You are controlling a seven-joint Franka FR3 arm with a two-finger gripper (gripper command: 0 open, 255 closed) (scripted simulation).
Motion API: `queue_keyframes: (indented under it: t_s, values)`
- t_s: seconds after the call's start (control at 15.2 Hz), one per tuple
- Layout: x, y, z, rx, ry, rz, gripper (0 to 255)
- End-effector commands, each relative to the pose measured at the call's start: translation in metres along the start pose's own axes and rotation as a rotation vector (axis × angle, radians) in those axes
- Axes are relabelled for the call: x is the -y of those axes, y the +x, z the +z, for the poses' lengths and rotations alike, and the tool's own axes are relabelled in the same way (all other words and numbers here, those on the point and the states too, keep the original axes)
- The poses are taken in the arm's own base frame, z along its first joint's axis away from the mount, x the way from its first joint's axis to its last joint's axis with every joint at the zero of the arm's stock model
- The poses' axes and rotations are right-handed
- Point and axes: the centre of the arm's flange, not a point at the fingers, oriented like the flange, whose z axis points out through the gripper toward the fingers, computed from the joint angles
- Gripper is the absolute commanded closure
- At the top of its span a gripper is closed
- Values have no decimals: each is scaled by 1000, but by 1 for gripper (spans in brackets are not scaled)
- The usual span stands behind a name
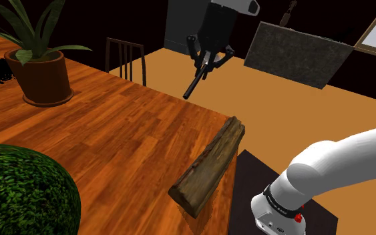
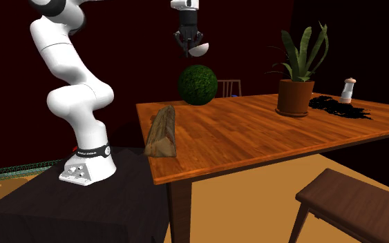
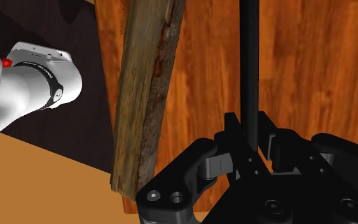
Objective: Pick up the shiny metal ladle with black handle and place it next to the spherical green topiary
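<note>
Carry step: gripper (image 1: pixel 210 60) clamps ladle (image 1: pixel 194 85) by black handle, high above table (image 1: pixel 113 127) edge. Next: lower it beside topiary (image 1: pixel 19 193) near corner.

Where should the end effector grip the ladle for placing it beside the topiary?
By its slim black handle, closing across the shaft from the sides, as the end effector clasps the ladle now: the straight narrow shaft suits a pinch; the rounded shiny bowl would likely slip.
</note>
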Motion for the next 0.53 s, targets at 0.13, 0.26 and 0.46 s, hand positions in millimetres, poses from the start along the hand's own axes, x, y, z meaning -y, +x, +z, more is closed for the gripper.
queue_keyframes:
  t_s: [0.13,0.26,0.46]
  values:
    - [1,-2,-22,0,0,0,255]
    - [1,-3,-32,0,0,0,255]
    - [-1,-30,-30,0,0,0,255]
